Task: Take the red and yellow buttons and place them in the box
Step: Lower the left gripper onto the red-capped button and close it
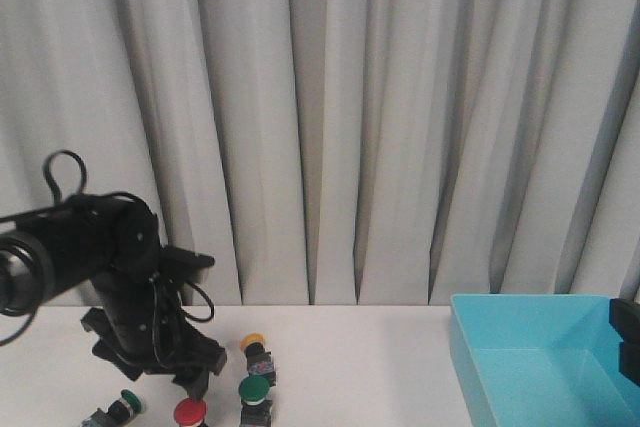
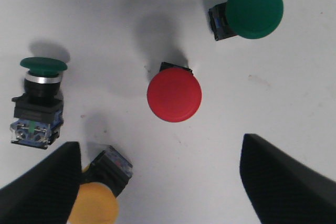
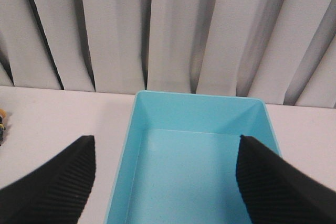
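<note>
Four buttons show in our left wrist view on the white tabletop [image 2: 294, 93]: a red button [image 2: 174, 97] standing cap-up between our left gripper [image 2: 160, 182] fingers [image 2: 39, 184], which are spread wide and hold nothing; a yellow button [image 2: 97, 205] lying tilted just beside one finger, its black body showing; a green button [image 2: 254, 9] seen from above; and a second green button [image 2: 40, 100] on its side, showing a metal collar and a clear-blue contact block; the caps are smooth, round and domed, the finger pads dark and finely textured. Our front view adds what the wrist cannot: the black left arm bent low over the cluster, pleated grey curtains [image 1: 330, 117] behind, and the box [image 1: 530, 362] well apart at the tabletop's right; our right wrist view looks straight into that box, a smooth turquoise plastic bin with straight walls, its floor bare; the right gripper [image 3: 165, 182] hangs above it, ribbed fingers wide apart and holding nothing.
</note>
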Tool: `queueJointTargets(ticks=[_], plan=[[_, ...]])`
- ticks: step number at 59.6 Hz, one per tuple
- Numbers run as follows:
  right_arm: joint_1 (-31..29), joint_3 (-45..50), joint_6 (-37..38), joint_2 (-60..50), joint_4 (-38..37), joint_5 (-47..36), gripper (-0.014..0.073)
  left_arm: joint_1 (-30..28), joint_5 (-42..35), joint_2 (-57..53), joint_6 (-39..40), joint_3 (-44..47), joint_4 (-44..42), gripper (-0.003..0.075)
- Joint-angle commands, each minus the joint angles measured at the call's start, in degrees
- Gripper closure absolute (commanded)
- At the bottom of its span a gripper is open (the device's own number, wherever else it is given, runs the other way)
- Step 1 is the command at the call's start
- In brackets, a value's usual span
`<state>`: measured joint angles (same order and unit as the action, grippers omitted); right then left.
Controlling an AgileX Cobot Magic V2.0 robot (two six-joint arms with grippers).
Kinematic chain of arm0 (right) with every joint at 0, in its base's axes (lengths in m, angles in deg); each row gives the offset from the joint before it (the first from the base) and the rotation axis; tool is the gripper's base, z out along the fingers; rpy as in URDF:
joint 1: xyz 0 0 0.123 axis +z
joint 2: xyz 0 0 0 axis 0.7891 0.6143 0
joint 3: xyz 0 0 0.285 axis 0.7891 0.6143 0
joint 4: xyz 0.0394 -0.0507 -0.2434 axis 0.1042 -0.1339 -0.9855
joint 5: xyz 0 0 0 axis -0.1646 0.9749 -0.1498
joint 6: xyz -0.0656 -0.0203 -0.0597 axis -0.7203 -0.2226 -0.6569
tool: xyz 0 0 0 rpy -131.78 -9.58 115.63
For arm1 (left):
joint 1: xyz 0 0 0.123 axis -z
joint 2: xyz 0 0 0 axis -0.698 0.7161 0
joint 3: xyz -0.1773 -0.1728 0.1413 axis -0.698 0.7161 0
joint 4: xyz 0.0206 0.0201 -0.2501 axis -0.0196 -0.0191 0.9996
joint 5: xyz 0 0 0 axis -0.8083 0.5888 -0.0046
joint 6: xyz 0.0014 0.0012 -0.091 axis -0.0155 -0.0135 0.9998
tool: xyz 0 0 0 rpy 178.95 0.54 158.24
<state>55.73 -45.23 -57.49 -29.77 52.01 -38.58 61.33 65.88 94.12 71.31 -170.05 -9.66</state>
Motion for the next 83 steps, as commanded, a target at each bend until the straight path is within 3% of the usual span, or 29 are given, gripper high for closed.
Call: queueJointTargets(ticks=[1, 19, 44, 83], plan=[[0.0, -2.1, -0.5, -0.4, -0.2, -4.1, 0.0046, 0.3, -2.0, -0.6, -0.3, -2.1, 0.5, 0.0143], [0.0, -2.1, -0.5, -0.4, -0.2, -4.1, 0.0046, 0.3, -6.3, 3.1, -1.1, -2.4, 0.8, 0.0143], [0.0, -2.1, -0.5, -0.4, -0.2, -4.1, 0.0046, 0.3, -1.7, 7.7, -2.2, -9.4, 2.8, 0.0143], [0.0, -2.1, -0.5, -0.4, -0.2, -4.1, 0.0046, 0.3, 0.2, 9.9, -3.0, -9.6, 1.5, 0.0143]])
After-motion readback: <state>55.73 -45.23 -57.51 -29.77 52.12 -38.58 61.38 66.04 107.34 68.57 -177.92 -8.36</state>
